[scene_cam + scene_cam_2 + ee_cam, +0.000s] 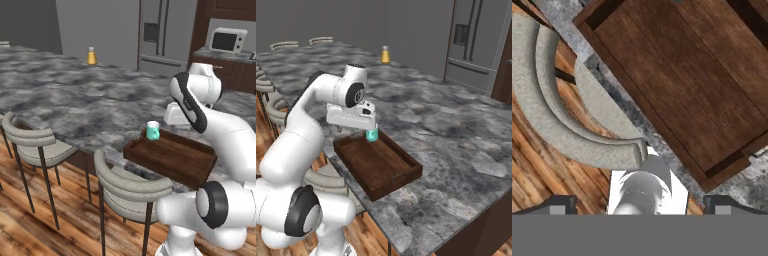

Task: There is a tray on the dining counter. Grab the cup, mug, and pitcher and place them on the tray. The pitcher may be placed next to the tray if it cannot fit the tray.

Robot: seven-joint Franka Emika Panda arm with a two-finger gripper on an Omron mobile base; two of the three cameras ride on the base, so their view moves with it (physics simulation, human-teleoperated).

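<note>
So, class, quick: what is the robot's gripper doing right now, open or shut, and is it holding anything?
Gripper: open, fingers spread wide, holding nothing; it is above the tray, and the mug stands free on the tray.

The tray [172, 159] lies on the dining counter [75, 100], at its near edge, with one long side facing the stools. The mug [153, 130] stands upright inside the tray, in its far corner, close to the rim. A small bottle [91, 56] stands on the counter's far side, well apart from the tray. Two stools sit below the near edge: one stool [131, 190] directly before the tray, the other stool [32, 142] to its left. A refrigerator [165, 35] stands behind the counter; a microwave [227, 41] rests on a rear counter to its right.
</note>
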